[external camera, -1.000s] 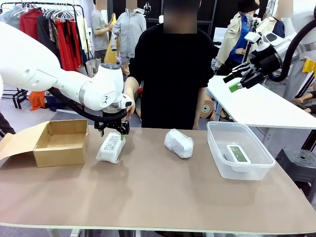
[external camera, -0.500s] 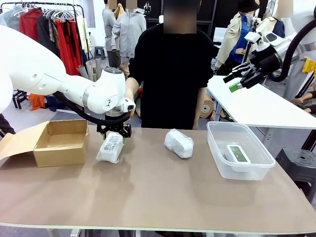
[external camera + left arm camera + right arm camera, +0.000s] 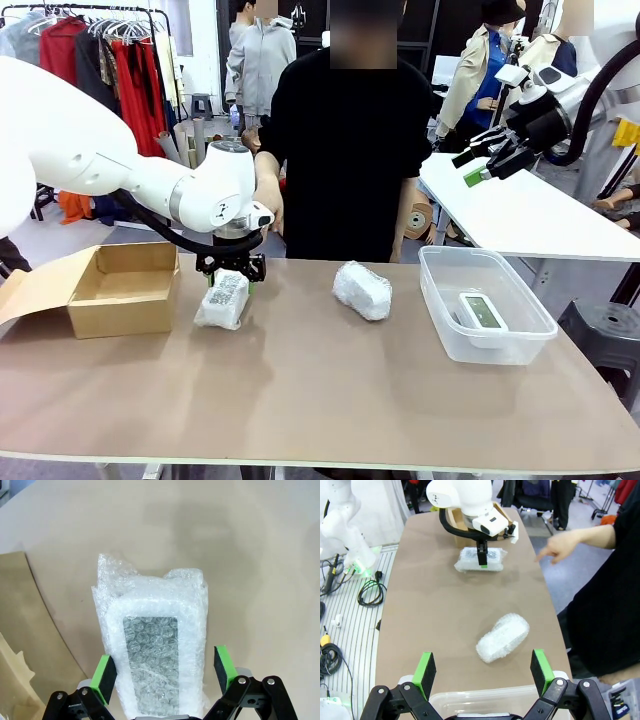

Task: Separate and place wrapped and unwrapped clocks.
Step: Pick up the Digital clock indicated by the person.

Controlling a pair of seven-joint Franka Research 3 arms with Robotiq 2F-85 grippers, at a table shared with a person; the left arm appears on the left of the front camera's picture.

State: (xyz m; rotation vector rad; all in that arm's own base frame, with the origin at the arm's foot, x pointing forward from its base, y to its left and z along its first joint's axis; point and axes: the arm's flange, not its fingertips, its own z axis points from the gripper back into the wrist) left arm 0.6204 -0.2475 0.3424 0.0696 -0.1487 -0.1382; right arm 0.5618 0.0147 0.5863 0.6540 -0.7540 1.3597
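The left gripper (image 3: 164, 667) is standing with its jaws wide, straddling the near end of the flat wrapped bundle (image 3: 155, 645) without clamping it: in the left wrist view one green pad is sitting just beside the bubble wrap's edge, while the other is showing a clear gap of bare table. The bundle is lying flat on the table (image 3: 320, 400), its grey screen showing through the wrap, just beside the open cardboard box (image 3: 125, 312) at the robot's left. The rounder wrapped bundle (image 3: 362, 290) is lying apart from it near the middle of the table, towards the far edge, with nothing touching it. The unwrapped clock (image 3: 482, 311) is resting inside the clear plastic tub (image 3: 487, 253) at the robot's right, screen facing up. The right gripper (image 3: 470, 166) is hanging high above the tub's side of the table, its jaws spread wide and holding nothing. The person is standing at the far edge, and in the right wrist view one hand (image 3: 560, 545) is pointing a finger towards the flat bundle.
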